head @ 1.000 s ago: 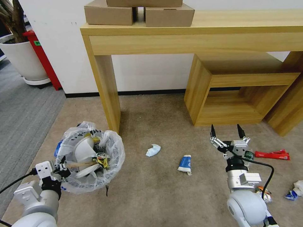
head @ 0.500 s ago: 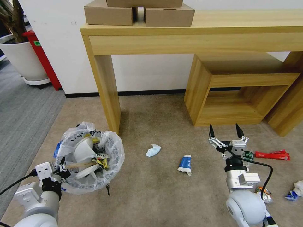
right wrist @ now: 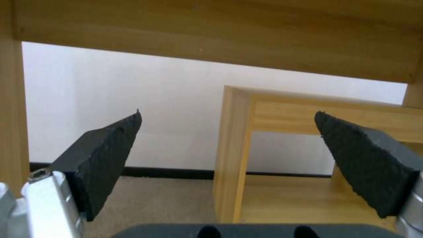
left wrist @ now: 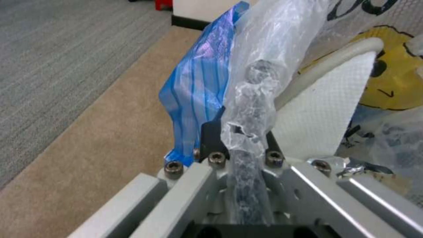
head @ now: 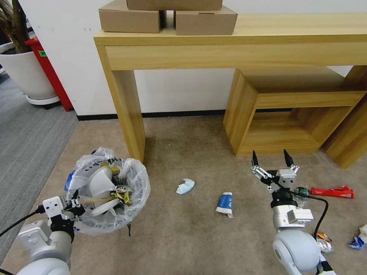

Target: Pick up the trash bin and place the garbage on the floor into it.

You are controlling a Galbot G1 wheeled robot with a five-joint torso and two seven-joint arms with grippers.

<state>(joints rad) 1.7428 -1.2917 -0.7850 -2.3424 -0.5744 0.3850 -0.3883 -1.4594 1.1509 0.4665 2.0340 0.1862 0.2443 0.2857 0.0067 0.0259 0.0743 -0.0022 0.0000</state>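
Note:
The trash bin (head: 109, 198), lined with a crinkly translucent bag and holding white papers, a wooden stick and a yellow wrapper, hangs low at my left over the floor (head: 183, 236). My left gripper (head: 74, 204) is shut on its near rim; the left wrist view shows the gripper (left wrist: 240, 138) pinching the bag-covered rim (left wrist: 260, 76). My right gripper (head: 270, 162) is open above the carpet, facing the low shelf, with nothing between its fingers (right wrist: 110, 148). Garbage on the carpet: a crumpled paper (head: 185, 186), a blue-white wrapper (head: 224, 202), a red packet (head: 332, 191).
A wooden desk (head: 229, 42) with cardboard boxes (head: 168, 15) stands ahead, its leg (head: 128, 110) just behind the bin. A low shelf unit (head: 290, 114) sits under it at the right. More litter (head: 357, 236) lies at the far right. Grey ribbed carpet (head: 26, 145) and a planter (head: 28, 76) are at the left.
The whole picture has shifted slightly, so the camera moved. My right gripper has drifted a little to the left, still open. The left gripper keeps its hold on the bin.

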